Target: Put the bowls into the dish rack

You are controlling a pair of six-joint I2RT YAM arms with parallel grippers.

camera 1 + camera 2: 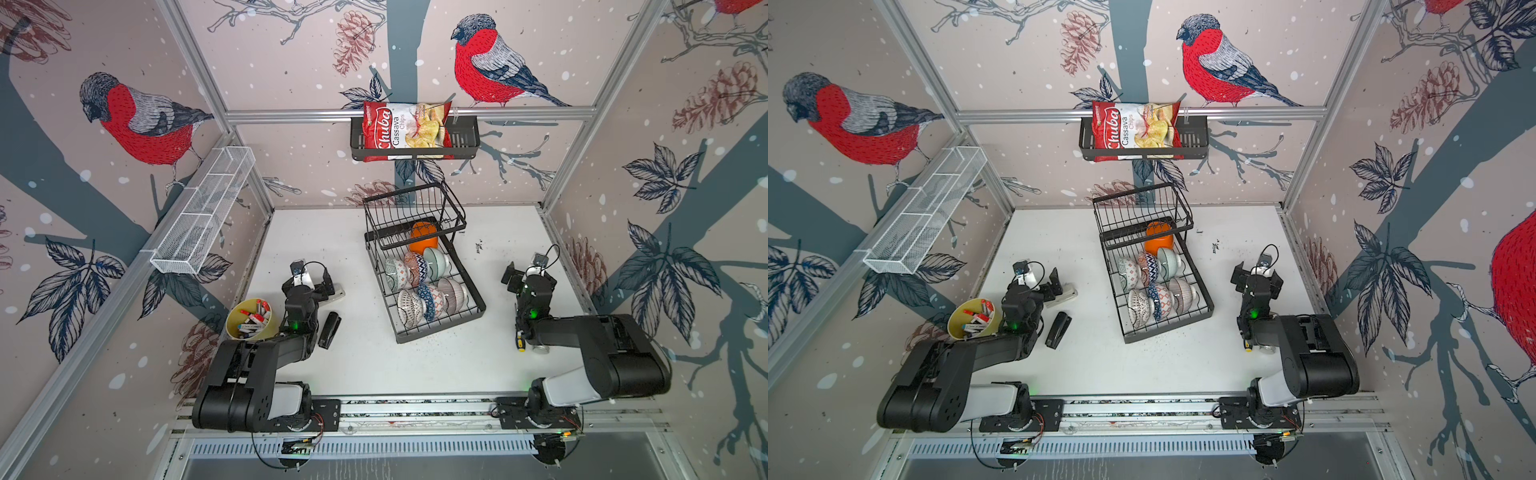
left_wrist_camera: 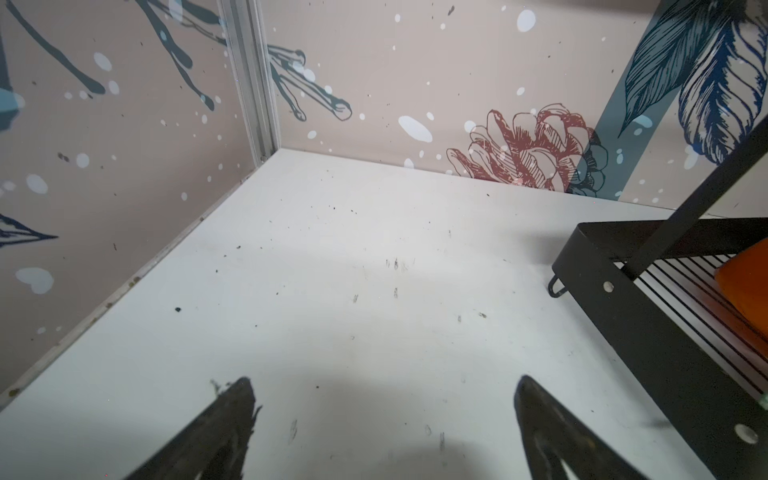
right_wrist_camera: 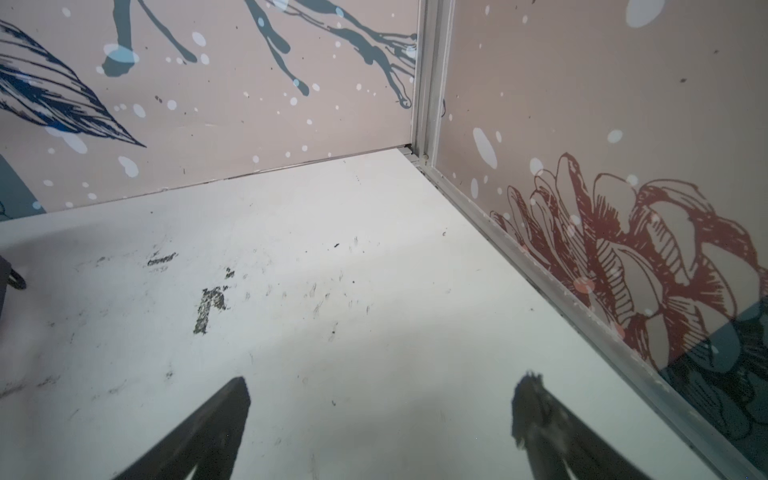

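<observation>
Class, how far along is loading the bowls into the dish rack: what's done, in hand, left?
Done: the orange bowl and the other bowls sit in the dish rack. In hand: nothing; left gripper and right gripper are open, empty. Left: no bowl shows on the table.

Scene being lit brightly and evenly from above.
Soft shadows are being cast on the table [image 2: 332, 291] beneath the left gripper [image 2: 382, 415] and right gripper [image 3: 380, 415], both being rendered dark and blurred up close; a paler band is being thrown across the table in both wrist views; in both top views the edges are being stretched by wide-angle optics.
</observation>
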